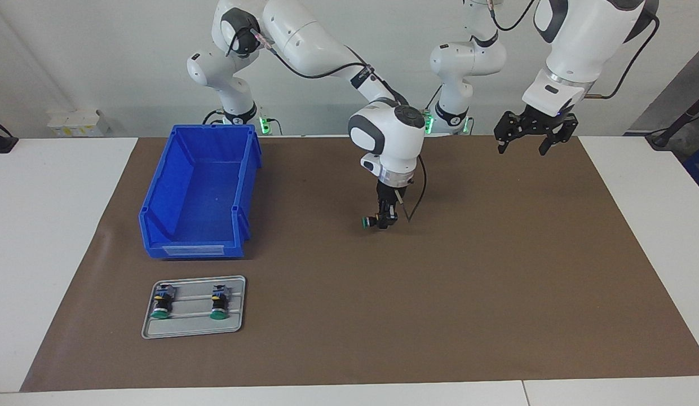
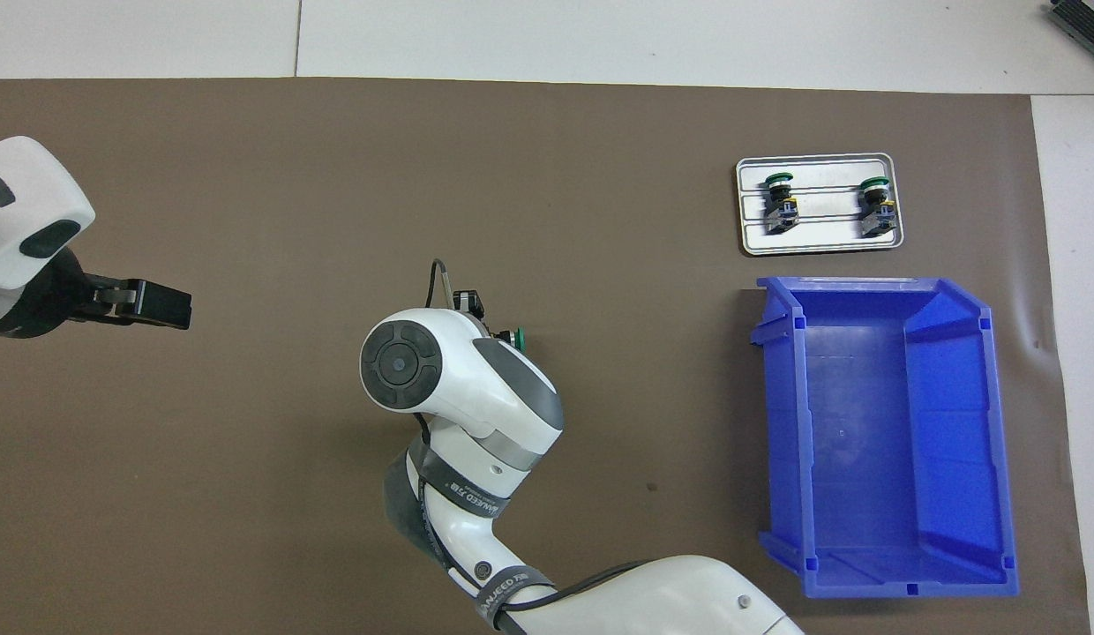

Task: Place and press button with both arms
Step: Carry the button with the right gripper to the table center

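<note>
The right tool (image 1: 385, 220) hangs low over the middle of the brown mat (image 1: 496, 270), pointing straight down, its fingers pinched tight on the button (image 1: 367, 223). The button lies sideways in the grip, its green cap sticking out toward the right arm's end of the desk (image 1: 56, 225). In the overhead view most of that tool is covered by the arm's white wrist, and only the green cap (image 2: 514, 338) peeks out past it. From the facing view I cannot tell whether the button touches the mat or is just above it.

Toward the right arm's end from that tool stands the blue bin (image 1: 198, 194), well apart from it. Farther from the robots than the bin lies the grey tray (image 1: 193, 327), with two other buttons (image 1: 160, 301) lying on their sides on it, green caps pointing away from the robots, one beside the other and apart.

The left tool (image 1: 529, 135) is up in the air over the mat's edge at the left arm's end, well apart from the right tool, its fingers spread wide with nothing between them. In the overhead view it shows as a black block (image 2: 150, 302) at the end of the white wrist. That arm moves slowly in toward the middle of the mat.
</note>
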Controlling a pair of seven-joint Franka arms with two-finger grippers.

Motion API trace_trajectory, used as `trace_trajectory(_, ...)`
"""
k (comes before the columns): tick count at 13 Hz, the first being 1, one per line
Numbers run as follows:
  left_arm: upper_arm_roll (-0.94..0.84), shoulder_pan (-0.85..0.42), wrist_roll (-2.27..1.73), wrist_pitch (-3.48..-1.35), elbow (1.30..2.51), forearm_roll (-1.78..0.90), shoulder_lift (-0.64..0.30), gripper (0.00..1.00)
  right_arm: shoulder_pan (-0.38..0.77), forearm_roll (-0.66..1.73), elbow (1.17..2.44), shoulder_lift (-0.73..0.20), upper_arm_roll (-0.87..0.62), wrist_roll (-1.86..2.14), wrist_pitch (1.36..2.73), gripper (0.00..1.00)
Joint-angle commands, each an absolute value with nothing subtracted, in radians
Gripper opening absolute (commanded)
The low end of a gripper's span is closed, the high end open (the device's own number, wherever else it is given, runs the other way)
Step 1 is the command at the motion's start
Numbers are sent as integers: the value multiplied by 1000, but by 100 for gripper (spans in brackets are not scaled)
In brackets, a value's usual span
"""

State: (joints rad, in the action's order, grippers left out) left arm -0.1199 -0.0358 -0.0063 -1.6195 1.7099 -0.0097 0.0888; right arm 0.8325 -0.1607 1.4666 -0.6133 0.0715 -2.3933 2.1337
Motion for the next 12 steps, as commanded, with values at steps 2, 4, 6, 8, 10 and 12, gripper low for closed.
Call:
trace_trajectory(2,-110,-78,-2,-1614,1732,-6,107,100,836,-187,1566,-598,69,-2422,2255,0)
trace_trajectory(4,-110,-90,0,-1631,1736,-6,110,100,839,-192,1566,-598,69,-2413,2258,65)
trace_trajectory(6,-110,-95,2,-1681,1755,-6,113,100,842,-224,1556,-597,69,-2341,2246,100)
trace_trajectory(8,-118,-97,2,-1724,1769,-9,114,100,835,-229,1558,-572,69,-2283,2243,100)
trace_trajectory(10,-120,-132,14,-1765,1789,-21,114,100,783,-219,1587,-488,68,-2176,2220,100)
trace_trajectory(12,-120,-159,56,-1811,1813,-44,107,100,723,-204,1661,-372,66,-2029,2197,100)
